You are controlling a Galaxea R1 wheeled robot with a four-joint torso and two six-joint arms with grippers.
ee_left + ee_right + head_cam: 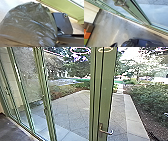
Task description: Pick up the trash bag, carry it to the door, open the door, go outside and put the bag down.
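Note:
The door's green frame [106, 94] stands upright right of centre in the head view, with a metal lever handle [106, 131] low on it. In the right wrist view the handle [120, 3] shows beside the green door frame [139, 15], above the floor. The trash bag [30, 25], dark, shiny and bulging, is close to the camera in the left wrist view, beside the robot's dark plate. How my left gripper stands on the bag cannot be made out. Nor can the state of my right gripper be told.
Glass panels in green frames [41, 94] run along the left. Beyond the glass lie a paved yard [71, 110] and bushes [150, 100] at the right. In the right wrist view, coloured blocks [87, 35] and a pale wall [91, 11] border the grey floor [109, 27].

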